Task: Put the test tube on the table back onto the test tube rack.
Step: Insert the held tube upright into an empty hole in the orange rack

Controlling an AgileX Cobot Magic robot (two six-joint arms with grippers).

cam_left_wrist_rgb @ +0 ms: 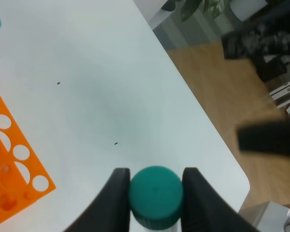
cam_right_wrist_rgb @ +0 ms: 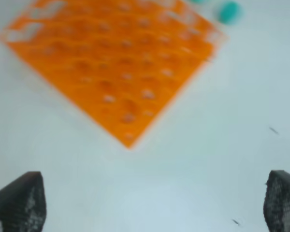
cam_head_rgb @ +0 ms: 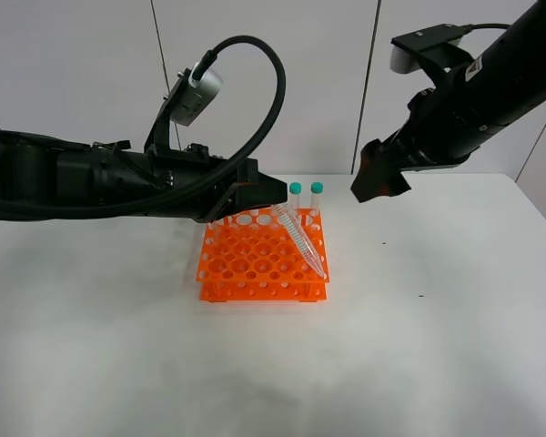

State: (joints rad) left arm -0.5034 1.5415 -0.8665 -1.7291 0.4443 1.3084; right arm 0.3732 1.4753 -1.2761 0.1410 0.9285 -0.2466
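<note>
My left gripper (cam_head_rgb: 271,198) is shut on the teal cap (cam_left_wrist_rgb: 155,195) of a clear test tube (cam_head_rgb: 302,241). It holds the tube tilted over the orange rack (cam_head_rgb: 255,264), with the conical tip low near the rack's right front holes. The black fingers (cam_left_wrist_rgb: 117,198) press on both sides of the cap. Two teal-capped tubes (cam_head_rgb: 306,197) stand upright in the rack's back row; my left arm hides the back left part of the rack. My right gripper (cam_head_rgb: 379,184) hangs open and empty above the table, to the right of the rack. Its view shows the blurred rack (cam_right_wrist_rgb: 111,63).
The white table (cam_head_rgb: 437,346) lies around the rack, with a few small dark specks (cam_head_rgb: 383,243) on it. The left wrist view shows the table's edge and wooden floor (cam_left_wrist_rgb: 217,82) beyond it. A grey panelled wall stands behind the table.
</note>
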